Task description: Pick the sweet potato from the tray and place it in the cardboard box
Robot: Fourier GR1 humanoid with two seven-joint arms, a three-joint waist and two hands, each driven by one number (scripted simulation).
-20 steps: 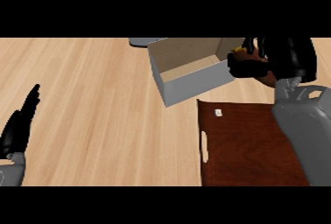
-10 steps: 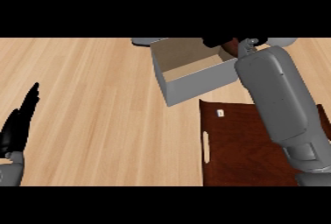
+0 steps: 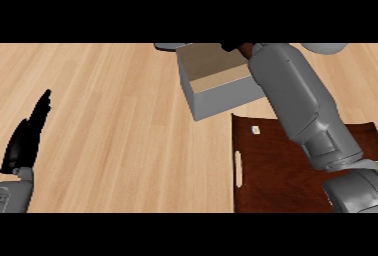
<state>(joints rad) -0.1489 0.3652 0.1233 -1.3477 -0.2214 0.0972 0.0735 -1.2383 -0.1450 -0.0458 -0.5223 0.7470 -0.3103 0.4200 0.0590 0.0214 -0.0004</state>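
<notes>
Sweet potato [image 3: 244, 48] behind right forearm [image 3: 295, 95]

The light wooden counter [image 3: 111, 125] carries a cardboard box [image 3: 214, 82] near its far edge; a dark brown tray [image 3: 277, 175] sits just before it.

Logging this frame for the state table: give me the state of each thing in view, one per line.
Box: upright, top open, on the counter just beyond the tray.
Tray: flat on the counter, no sweet potato visible on it.
Sweet potato: only a sliver shows, at the box's far rim by the right arm's end.
Right hand: hidden beyond its forearm.
Left hand: open, resting at the left edge.
</notes>
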